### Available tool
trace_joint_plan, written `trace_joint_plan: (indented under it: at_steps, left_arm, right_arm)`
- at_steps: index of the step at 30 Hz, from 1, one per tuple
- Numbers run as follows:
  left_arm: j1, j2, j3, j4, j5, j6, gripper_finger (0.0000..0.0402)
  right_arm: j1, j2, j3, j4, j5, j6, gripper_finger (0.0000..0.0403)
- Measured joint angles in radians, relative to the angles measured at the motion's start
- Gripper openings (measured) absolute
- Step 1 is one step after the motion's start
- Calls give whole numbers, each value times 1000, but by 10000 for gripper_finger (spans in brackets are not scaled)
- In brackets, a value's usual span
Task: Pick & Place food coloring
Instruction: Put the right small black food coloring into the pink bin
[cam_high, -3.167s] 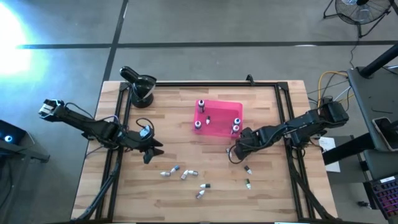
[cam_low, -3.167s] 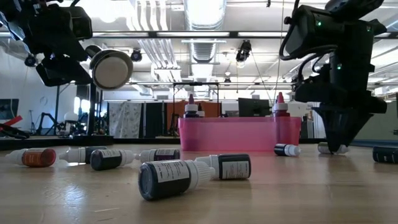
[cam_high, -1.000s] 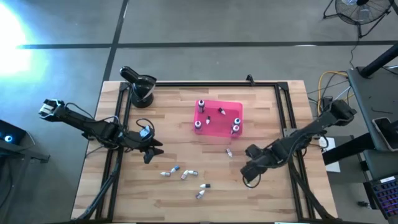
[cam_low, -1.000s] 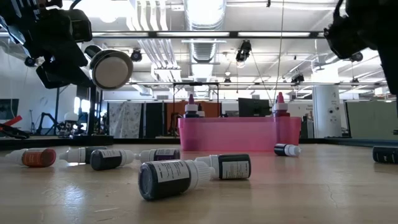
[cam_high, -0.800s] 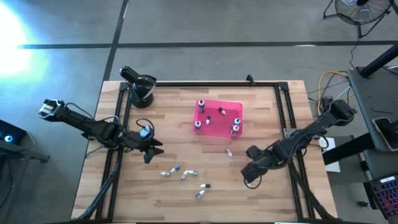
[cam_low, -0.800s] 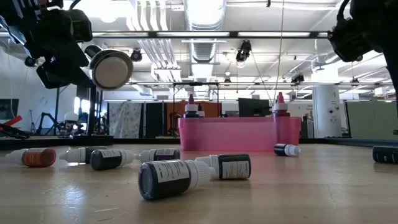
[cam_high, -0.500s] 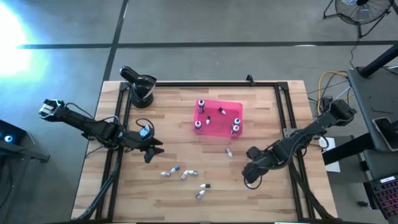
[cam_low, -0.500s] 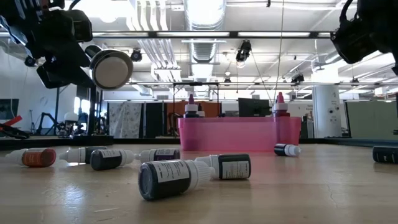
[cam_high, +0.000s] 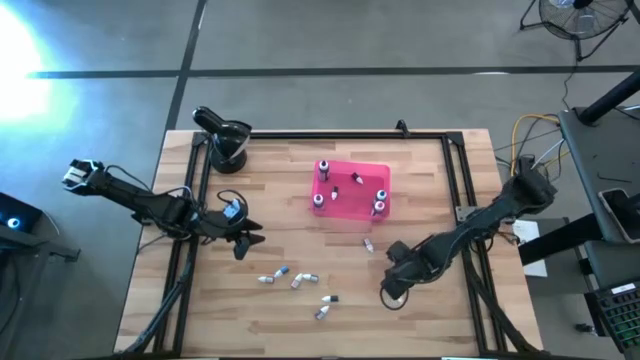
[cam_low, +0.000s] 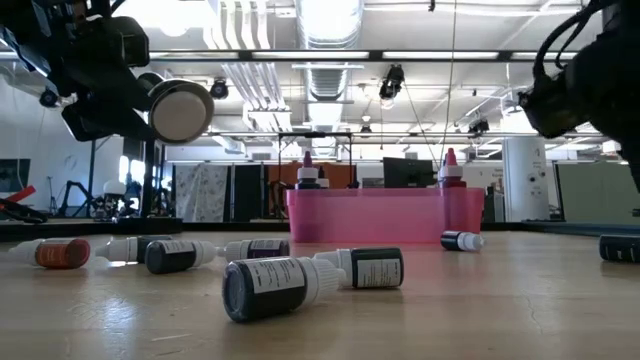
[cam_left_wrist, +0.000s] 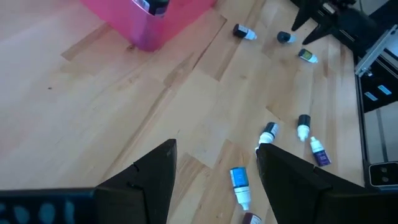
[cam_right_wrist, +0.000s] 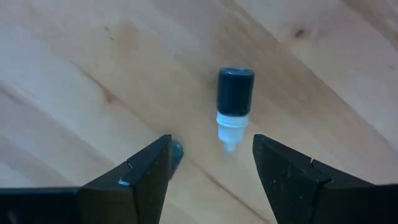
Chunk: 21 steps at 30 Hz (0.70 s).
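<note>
Right tool hangs low over the worktop, off the pink tray's near-right corner, well apart from it. Its fingers are spread wide, nothing gripped. In the right wrist view a dark food coloring bottle w/ white neck lies flat on the wood right btwn them, not touching either; a small bluish bit shows beside one finger, can't tell what it is.

Left tool waits off the tray's left side, near the worktop's left rail. Fingers apart, released, holding nothing.

Tray sits about mid-worktop. Several bottles stand upright in it, e.g. one at the near-left corner and one at the near-right. One loose bottle lies just beyond the tray's near edge. A loose cluster lies farther out on the near-left side of the tray, all on their sides. Low view: dark bottle closest, a red one at the far left, tray behind them.
</note>
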Motion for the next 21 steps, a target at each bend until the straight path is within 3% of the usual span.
trace_joint_plan:
  at_steps: [8,21]
  left_arm:
    - [0,0,0,0,1,-3,197]
    - [0,0,0,-1,3,-18,197]
  right_arm:
    - [-1,124,40,-13,5,-24,218]
    - [-69,111,51,-55,39,-69,175]
